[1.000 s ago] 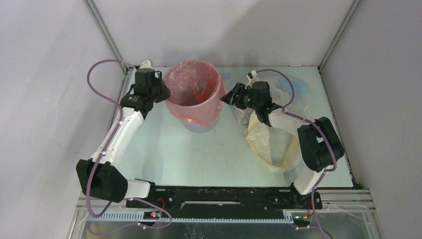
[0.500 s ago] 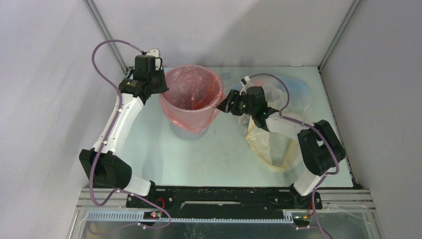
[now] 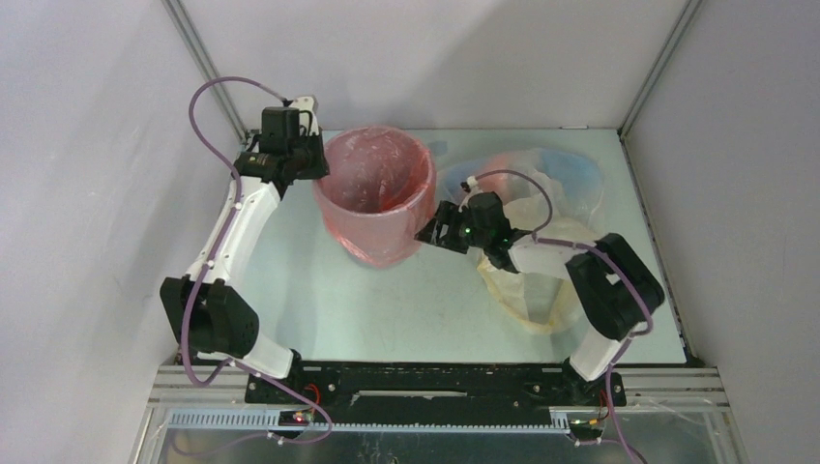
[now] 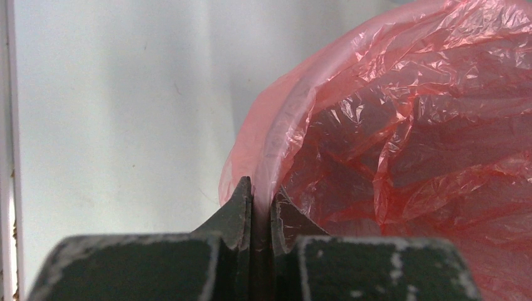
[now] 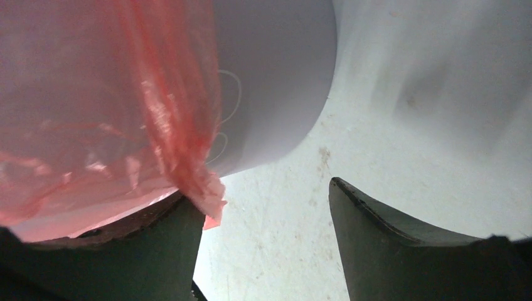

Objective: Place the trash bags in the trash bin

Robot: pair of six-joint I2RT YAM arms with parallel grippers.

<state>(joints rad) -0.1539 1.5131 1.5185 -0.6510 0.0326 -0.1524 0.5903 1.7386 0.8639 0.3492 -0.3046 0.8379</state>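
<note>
grey walls (image 3: 416, 58) close in a pale table (image 3: 319, 309) seen from above. upper centre of the top view stands the bin (image 5: 276, 81), lined with the red bag (image 3: 372, 179), whose film folds over the rim and hangs down the outside, covering nearly all of the wall. the left gripper (image 4: 260, 200) sits at the bin's left rim, at upper left of the top view, its jaws pressed together on the folded edge of the red bag. the right gripper (image 5: 260, 191) sits low beside the bin's right wall, just right of frame centre in the top view. its jaws are spread wide and grip nothing. in the right wrist view the bag's loose hem hangs against the left-hand finger (image 5: 157, 251), while the other finger is clear over bare table. the yellow bag (image 3: 527, 300) lies crumpled at lower right under the right arm. the blue bag (image 3: 575, 169) lies in a loose heap at upper right, its left edge close to the bin.
</note>
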